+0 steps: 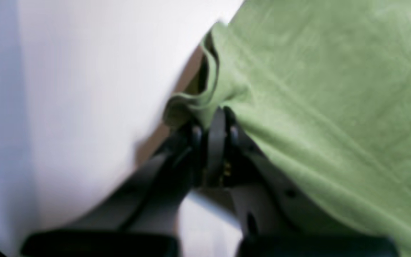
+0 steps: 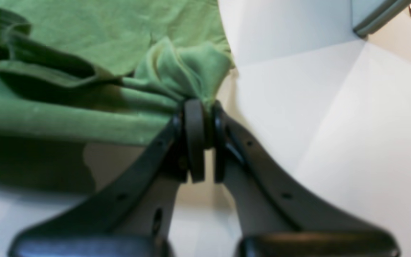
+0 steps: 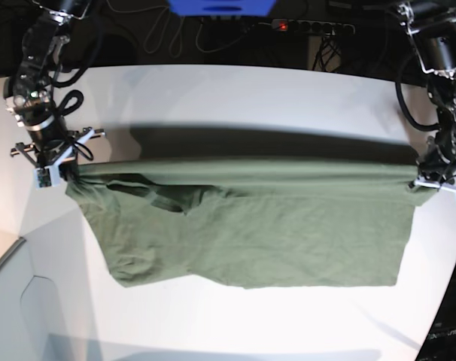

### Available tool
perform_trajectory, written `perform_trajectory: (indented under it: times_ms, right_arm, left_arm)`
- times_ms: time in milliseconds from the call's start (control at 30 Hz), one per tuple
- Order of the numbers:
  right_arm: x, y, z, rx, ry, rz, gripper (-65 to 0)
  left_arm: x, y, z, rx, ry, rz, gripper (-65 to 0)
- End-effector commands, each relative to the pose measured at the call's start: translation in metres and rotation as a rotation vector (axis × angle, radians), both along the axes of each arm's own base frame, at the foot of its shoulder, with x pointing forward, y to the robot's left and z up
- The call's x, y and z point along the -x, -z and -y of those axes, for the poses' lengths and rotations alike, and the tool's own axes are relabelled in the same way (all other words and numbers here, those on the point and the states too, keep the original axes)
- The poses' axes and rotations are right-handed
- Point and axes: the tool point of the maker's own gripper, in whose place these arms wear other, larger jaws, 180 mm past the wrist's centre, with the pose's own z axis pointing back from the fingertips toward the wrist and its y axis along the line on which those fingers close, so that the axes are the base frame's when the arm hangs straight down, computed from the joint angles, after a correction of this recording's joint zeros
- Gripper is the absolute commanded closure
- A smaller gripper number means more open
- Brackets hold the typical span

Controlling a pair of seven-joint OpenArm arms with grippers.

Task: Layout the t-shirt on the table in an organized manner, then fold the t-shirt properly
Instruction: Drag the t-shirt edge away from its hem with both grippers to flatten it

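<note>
The olive green t-shirt (image 3: 250, 226) hangs stretched between my two grippers above the white table (image 3: 235, 98), its top edge taut and its lower part draping toward the table. My right gripper (image 3: 62, 171), at the base view's left, is shut on one bunched corner of the shirt (image 2: 177, 71); the wrist view shows its fingertips (image 2: 194, 117) pinching the cloth. My left gripper (image 3: 427, 184), at the base view's right, is shut on the other corner; its wrist view shows the fingertips (image 1: 216, 128) clamped on a folded hem (image 1: 298, 89).
Cables and a power strip (image 3: 311, 26) lie behind the table's curved far edge. A grey ledge (image 3: 6, 256) sits at the lower left, beside the table. The shirt casts a dark shadow band (image 3: 266, 143) on the table behind it.
</note>
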Motion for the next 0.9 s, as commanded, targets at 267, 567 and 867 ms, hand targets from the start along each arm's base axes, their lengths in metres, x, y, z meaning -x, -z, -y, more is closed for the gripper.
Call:
perform_trajectory:
  times_ms: [267,567,867]
  right_arm:
    - [-0.027,-0.039,0.007,0.033,0.007,0.092,0.0]
    - [0.035,0.003,-0.005,-0.009,0.000,0.006,0.0]
    - [0.086,0.032,-0.011,-0.029,-0.001,-0.098,0.0]
  left_arm:
    - [-0.023,-0.031,-0.016,-0.049,-0.013,0.076,-0.1]
    - [0.009,-0.005,-0.013,-0.041,-0.011,-0.001,-0.1]
    - [0.051,0.012,-0.027,0.066,-0.123,0.005,-0.1]
